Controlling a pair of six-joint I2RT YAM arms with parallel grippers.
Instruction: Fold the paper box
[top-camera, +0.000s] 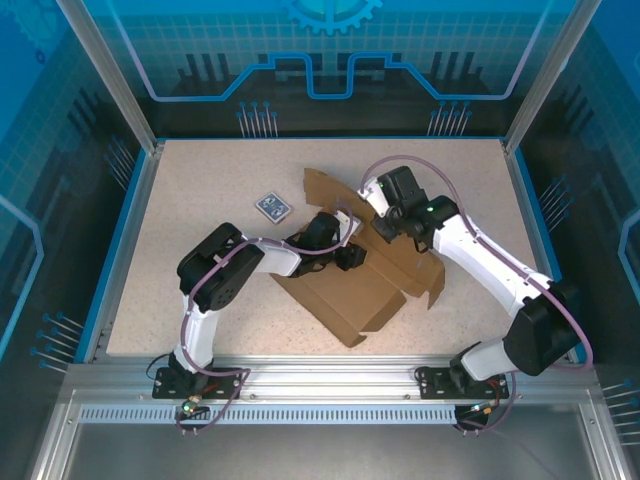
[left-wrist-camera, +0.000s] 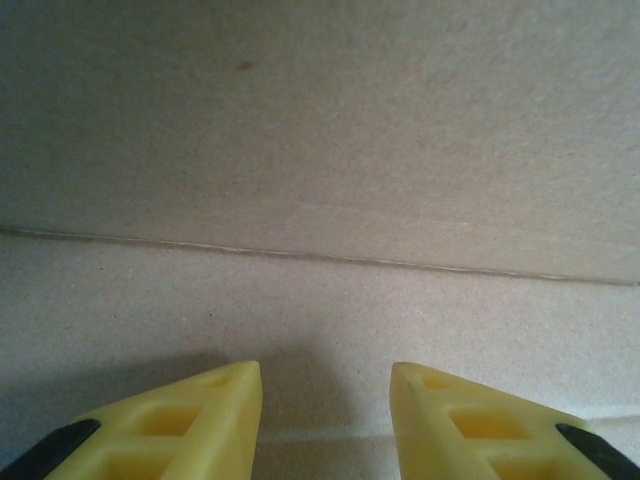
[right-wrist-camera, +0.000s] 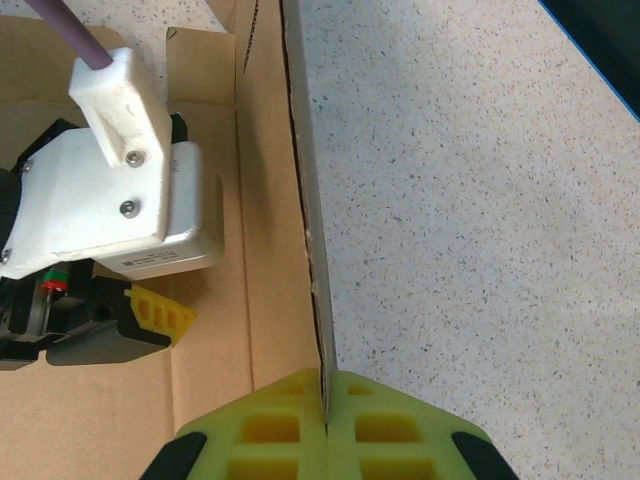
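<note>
The yellow fingertips (right-wrist-camera: 270, 425) of the right gripper (right-wrist-camera: 325, 392) are clenched on the thin upright edge of a cardboard wall. That edge runs straight up the right wrist view from between them.

The wall belongs to the paper box (top-camera: 345, 300), a plain brown corrugated cardboard sheet, die-cut with flaps and tabs. It lies partly unfolded about the middle of the table, a little right of centre, between the two arms. Its broad panel lies toward the near edge, a notched flap juts out on the right, and another flap reaches toward the far side.

The left gripper (left-wrist-camera: 325, 420) is down on the inner side of the sheet, just left of the pinched wall. Its yellow fingers (left-wrist-camera: 200, 420) are parted with nothing between them. Bare cardboard crossed by one crease line lies close in front of them.

Under the box is the speckled beige tabletop (top-camera: 200, 180). A small blue-and-white patterned card pack (top-camera: 272, 206) lies flat on it. The pack is near the box's far-left flap but apart from it.
</note>
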